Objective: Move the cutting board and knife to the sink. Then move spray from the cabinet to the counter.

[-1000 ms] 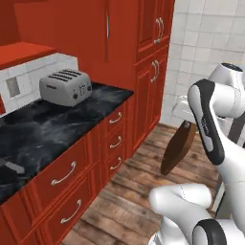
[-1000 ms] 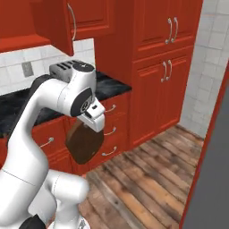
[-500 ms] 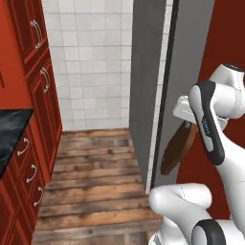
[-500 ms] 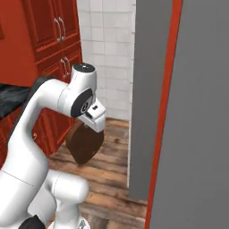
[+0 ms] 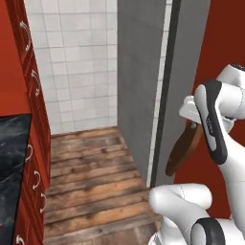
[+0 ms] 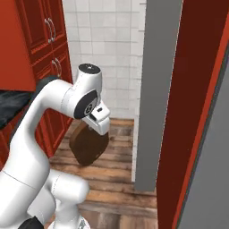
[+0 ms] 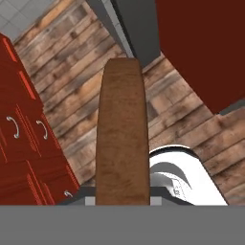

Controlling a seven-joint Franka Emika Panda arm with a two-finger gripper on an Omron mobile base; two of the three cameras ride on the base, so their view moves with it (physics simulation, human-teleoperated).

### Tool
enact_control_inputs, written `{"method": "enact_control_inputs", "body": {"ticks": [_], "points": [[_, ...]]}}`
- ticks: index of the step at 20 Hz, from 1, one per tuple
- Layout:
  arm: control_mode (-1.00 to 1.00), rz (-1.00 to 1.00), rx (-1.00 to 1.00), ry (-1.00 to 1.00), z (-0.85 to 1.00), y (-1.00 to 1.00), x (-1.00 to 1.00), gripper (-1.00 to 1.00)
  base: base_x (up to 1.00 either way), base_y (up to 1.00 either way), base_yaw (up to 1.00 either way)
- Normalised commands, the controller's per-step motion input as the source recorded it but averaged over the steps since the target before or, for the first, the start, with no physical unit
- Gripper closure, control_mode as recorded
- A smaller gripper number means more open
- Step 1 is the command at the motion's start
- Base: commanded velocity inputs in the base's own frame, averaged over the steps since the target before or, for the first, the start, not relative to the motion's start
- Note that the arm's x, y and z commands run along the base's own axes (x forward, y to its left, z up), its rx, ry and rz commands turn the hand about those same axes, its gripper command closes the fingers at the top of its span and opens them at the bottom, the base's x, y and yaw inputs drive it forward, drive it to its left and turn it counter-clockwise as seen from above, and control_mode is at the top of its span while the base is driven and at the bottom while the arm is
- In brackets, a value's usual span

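Plank floor [image 5: 91, 177], white tile wall [image 5: 81, 62], grey panel [image 6: 156, 89] at my 12 o'clock. My gripper [image 6: 99, 121] is clamped shut on the cutting board [image 6: 88, 144], which hangs off the floor with its free end toward 12 o'clock. Counter [image 5: 12, 158] edge at 9 o'clock. My read: board lifted, not delivered; knife and spray steps not yet done.

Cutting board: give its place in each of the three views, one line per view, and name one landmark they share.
Left base view: cutting board hangs tilted at right of centre, beside the white arm, before the grey panel.
Right base view: it hangs below the end effector, left of centre, over the floor.
Hand view: it runs up the middle from the bottom edge.
Shared landmark: the wooden plank floor.
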Motion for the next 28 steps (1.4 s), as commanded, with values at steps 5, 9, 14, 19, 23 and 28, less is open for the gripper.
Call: {"method": "enact_control_inputs", "body": {"ticks": [5, 9, 14, 19, 23, 28], "points": [[1.0, 0.0, 0.0, 0.0, 0.0, 0.0, 0.0, 1.0, -1.0, 0.0, -0.41], [1.0, 0.0, 0.0, 0.0, 0.0, 0.0, 0.0, 1.0, -1.0, -0.11, -0.58], [1.0, 0.0, 0.0, 0.0, 0.0, 0.0, 0.0, 1.0, -1.0, -0.01, -0.65], [1.0, 0.0, 0.0, 0.0, 0.0, 0.0, 0.0, 1.0, -0.9, 0.0, -0.75], [1.0, 0.0, 0.0, 0.0, 0.0, 0.0, 0.0, 1.0, -0.55, 0.0, -0.84], [1.0, 0.0, 0.0, 0.0, 0.0, 0.0, 0.0, 1.0, -0.13, 0.02, -0.82]]}}
